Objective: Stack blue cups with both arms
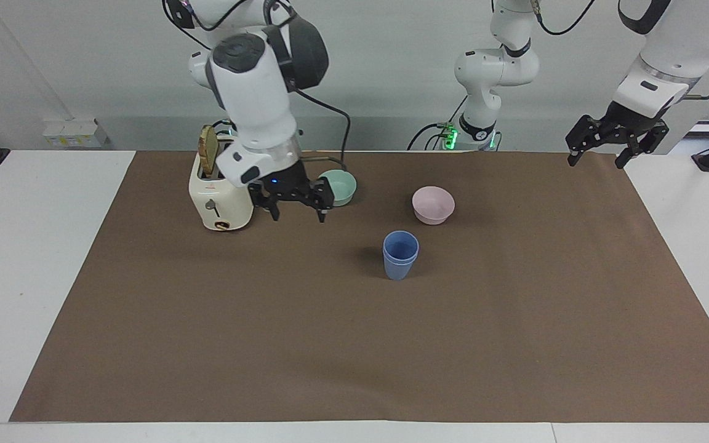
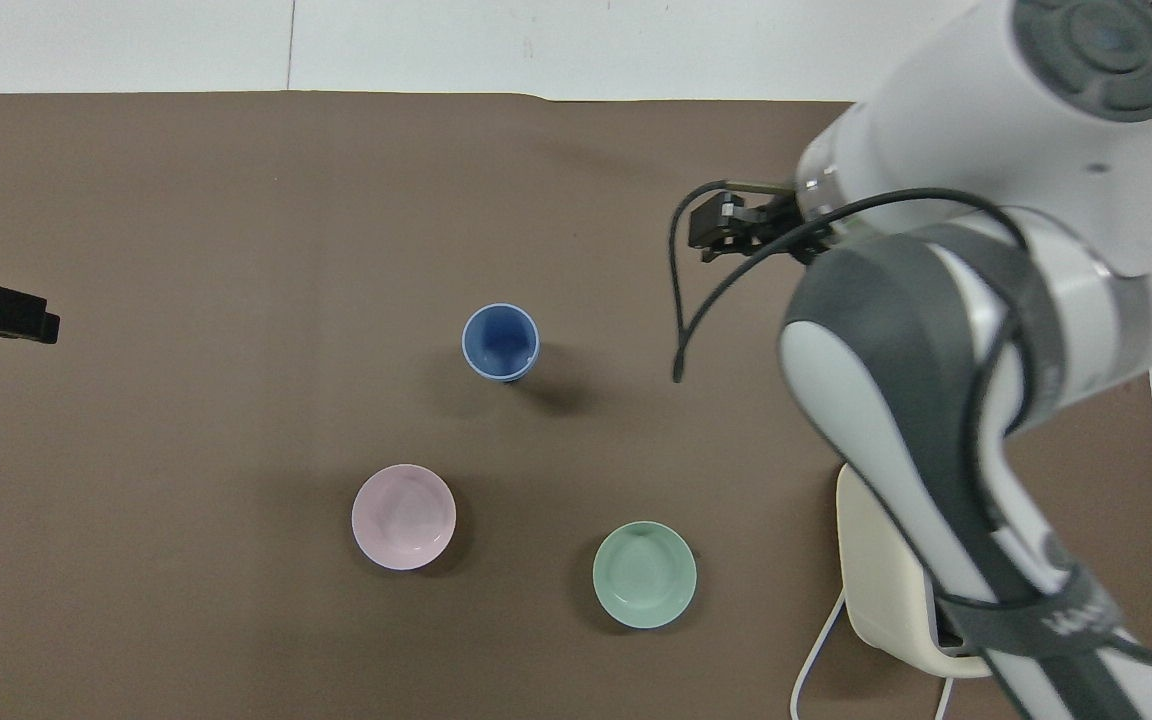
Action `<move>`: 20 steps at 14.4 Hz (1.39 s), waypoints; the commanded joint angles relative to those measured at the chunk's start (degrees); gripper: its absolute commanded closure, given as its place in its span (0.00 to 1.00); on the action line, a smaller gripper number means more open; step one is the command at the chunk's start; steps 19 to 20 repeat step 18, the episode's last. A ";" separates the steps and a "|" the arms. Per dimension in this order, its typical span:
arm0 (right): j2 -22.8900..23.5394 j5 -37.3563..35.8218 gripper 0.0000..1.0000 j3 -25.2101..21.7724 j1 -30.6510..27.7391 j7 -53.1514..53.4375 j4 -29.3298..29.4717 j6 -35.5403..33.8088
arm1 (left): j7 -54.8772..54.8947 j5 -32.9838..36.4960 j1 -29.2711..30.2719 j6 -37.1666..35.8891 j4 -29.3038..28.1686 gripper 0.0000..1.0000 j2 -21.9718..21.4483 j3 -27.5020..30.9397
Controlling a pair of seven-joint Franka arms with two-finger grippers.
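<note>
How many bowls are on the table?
2. The pink bowl sits nearer to the robots than the stacked blue cups, toward the left arm's end. The green bowl sits beside the toaster, nearer to the robots than the cups too. None look hidden.

Blue cups (image 1: 400,255): two matte periwinkle tumblers, nested into one upright stack on table, well apart from my right pincer (image 1: 293,201), no longer held.

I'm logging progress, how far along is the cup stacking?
Looks done: the blue cups stand nested as one stack near the pink bowl. Nothing is in hand: right gripper is open beside the toaster, left gripper waits open. Nothing visibly left.
</note>
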 commanded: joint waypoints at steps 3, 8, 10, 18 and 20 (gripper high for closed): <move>-6.36 -2.82 0.00 0.60 -10.41 -19.45 -0.84 -10.15 | 0.17 0.88 0.47 -0.82 0.58 0.00 0.05 -0.44; -11.46 -4.77 0.00 -1.24 -12.80 -24.41 -5.56 -11.57 | 0.17 0.44 -0.14 -2.40 0.58 0.00 -0.04 -0.53; -13.84 -4.68 0.00 -1.16 -12.71 -24.41 -11.19 -10.60 | 0.17 0.35 -0.23 -3.01 0.58 0.00 -0.12 -0.53; -13.94 -4.68 0.00 -1.16 -12.89 -24.06 -11.13 -10.51 | 0.26 0.35 0.21 -2.93 0.58 0.00 -0.13 -0.53; -13.94 -4.68 0.00 -1.16 -12.89 -24.06 -11.13 -10.51 | 0.26 0.35 0.21 -2.93 0.58 0.00 -0.13 -0.53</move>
